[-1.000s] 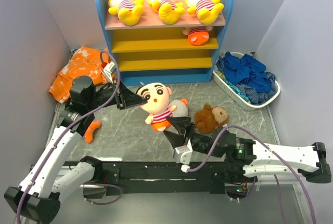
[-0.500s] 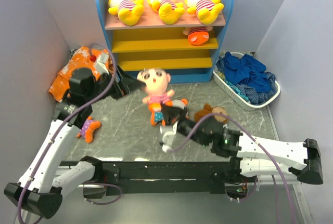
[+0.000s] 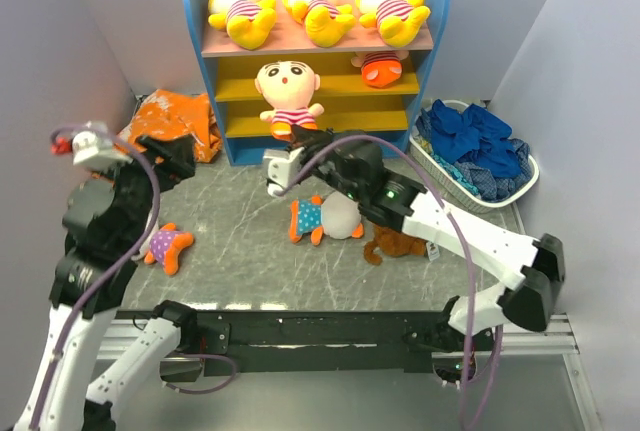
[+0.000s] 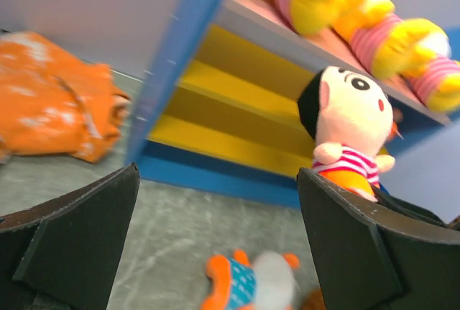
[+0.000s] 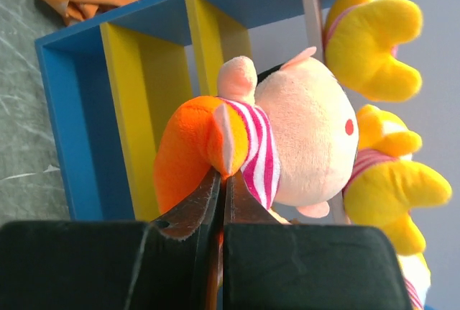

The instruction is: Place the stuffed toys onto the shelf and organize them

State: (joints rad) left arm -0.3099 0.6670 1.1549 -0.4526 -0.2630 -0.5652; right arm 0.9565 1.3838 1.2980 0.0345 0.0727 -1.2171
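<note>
The right gripper [image 5: 221,180] pinches the doll [image 3: 287,96] by its orange bottom, jaws almost together on a fold of plush. That low grip likely lets the head stand upright and face outward at the front edge of the shelf's [image 3: 437,11] upper yellow board. Whether it rests on that board I cannot tell. The doll has a pale round face, black hair, a red-and-white striped shirt and orange legs.

The left gripper [image 4: 215,216] hangs wide open and empty above the worktop's [image 3: 240,241] left side, probably to leave the shelf front free. Three yellow toys [image 3: 316,6] lie along the pink top board. On the worktop lie a dotted toy [image 3: 312,218], a monkey [image 3: 395,243] and a purple toy [image 3: 165,246].
</note>
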